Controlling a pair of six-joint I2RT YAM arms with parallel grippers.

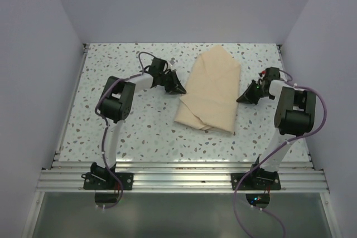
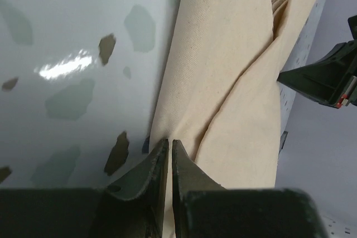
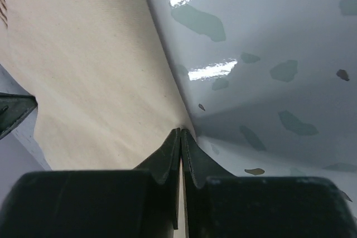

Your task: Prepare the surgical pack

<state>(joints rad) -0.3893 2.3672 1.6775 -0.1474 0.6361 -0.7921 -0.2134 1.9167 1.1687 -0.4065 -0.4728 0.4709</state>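
Cloth (image 1: 211, 90), one folded bundle, between closed left gripper (image 1: 181, 88) and closed right gripper (image 1: 241, 98).

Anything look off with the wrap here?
Nothing spilled or damaged. The cloth bundle lies folded but skewed on the table, its near edge uneven where folds overlap. Left gripper and right gripper are shut at its sides; no instruments show.

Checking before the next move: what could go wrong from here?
1. The left gripper and right gripper sit shut at opposite edges of the folded cloth; whether either pinches fabric is unclear, so a pull might slip off.
2. Pulling both sides apart could reopen the folds or drag the bundle.
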